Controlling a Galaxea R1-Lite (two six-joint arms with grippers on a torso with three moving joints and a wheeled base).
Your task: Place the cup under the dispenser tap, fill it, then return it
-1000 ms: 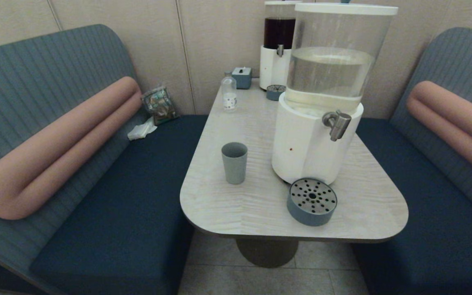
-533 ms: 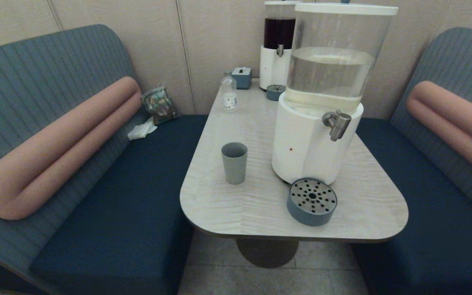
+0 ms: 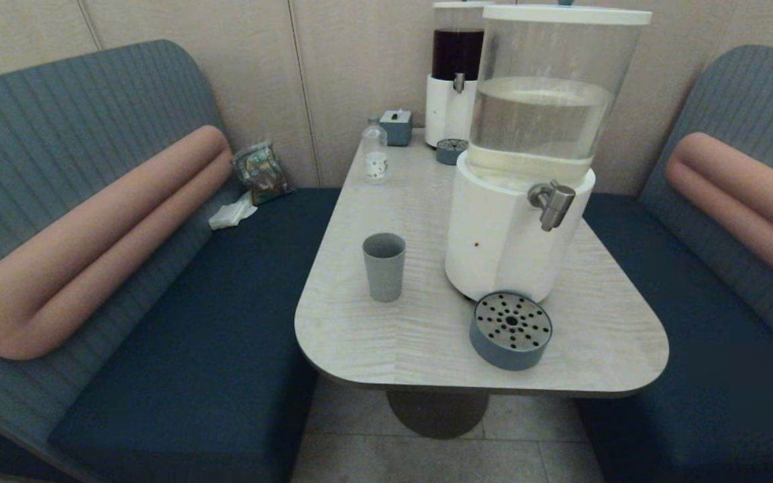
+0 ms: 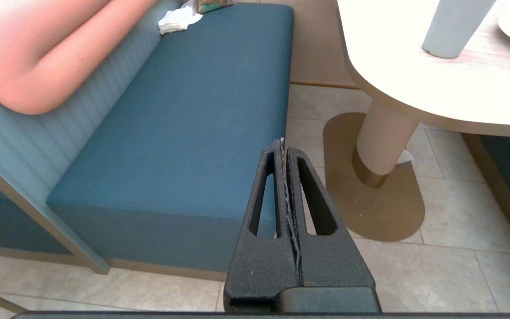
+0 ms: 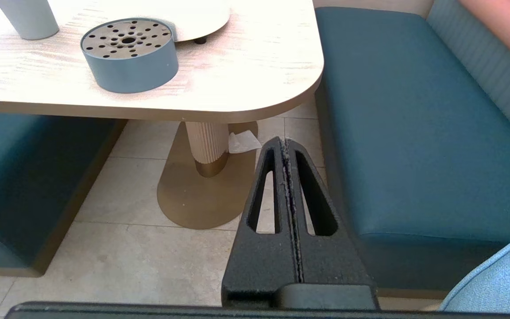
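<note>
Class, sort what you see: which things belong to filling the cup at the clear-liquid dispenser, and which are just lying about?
Belongs to the job: cup; dispenser tap; round drip tray.

Just lying about: small clear bottle; dark-liquid dispenser; tissue box; snack packet; crumpled tissue.

Right hand (image 5: 287,142) closed, low beside table (image 5: 255,79).

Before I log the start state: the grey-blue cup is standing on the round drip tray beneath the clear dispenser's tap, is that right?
Not quite: the cup stands on the bare table, beside the drip tray, not beneath the tap. The head view shows it.
</note>
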